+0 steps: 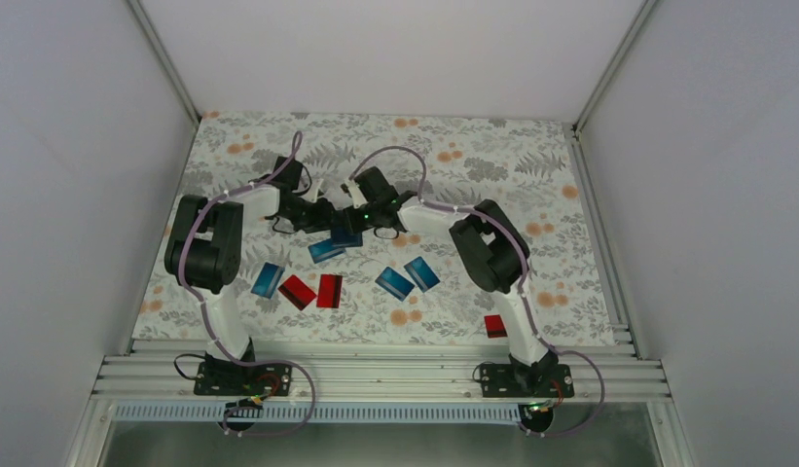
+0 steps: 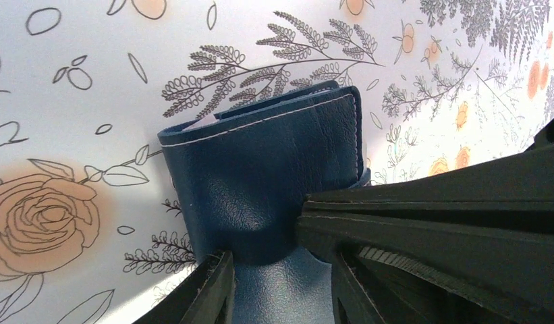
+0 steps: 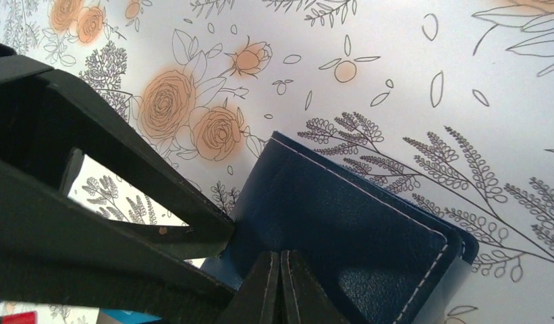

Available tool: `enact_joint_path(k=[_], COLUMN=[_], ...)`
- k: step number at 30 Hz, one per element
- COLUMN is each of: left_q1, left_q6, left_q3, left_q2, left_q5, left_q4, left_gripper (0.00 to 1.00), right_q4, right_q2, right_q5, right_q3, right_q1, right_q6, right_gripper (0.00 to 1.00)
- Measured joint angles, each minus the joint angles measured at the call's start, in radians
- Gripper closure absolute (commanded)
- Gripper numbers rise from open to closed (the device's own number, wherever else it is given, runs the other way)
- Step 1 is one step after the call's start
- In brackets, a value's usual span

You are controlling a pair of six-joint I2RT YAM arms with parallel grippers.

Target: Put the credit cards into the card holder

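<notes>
Left wrist view shows the left fingers point(image 2: 216, 291) clamped on the lower end of the navy card holder point(image 2: 260, 169), over the floral tabletop point(image 2: 71, 101). The right fingers point(image 3: 262, 291) are pressed together, tips touching its cover. Credit cards point(image 1: 326, 290) lie scattered nearer the arm bases.
</notes>
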Motion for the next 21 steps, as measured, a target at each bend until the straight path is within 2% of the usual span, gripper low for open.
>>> enact_joint_path(k=[9, 15, 21], left_q1=[-0.004, -0.004, -0.004], left_q6=[0.005, 0.008, 0.009], left_q3=[-0.021, -0.021, -0.021], left_q2=[-0.007, -0.007, -0.007], left_q5=[0.003, -0.003, -0.004], left_q4=[0.031, 0.03, 0.029], left_gripper=[0.63, 0.63, 0.63], right_q4=[0.305, 0.523, 0.699], right_q2=[-0.056, -0.005, 0.031], right_q5=[0.037, -0.142, -0.217], right_q3=[-0.219, -0.274, -0.334], right_q1=[0.011, -0.036, -0.055], right_q6=[0.026, 0.059, 0.105], right_gripper=[0.96, 0.96, 0.96])
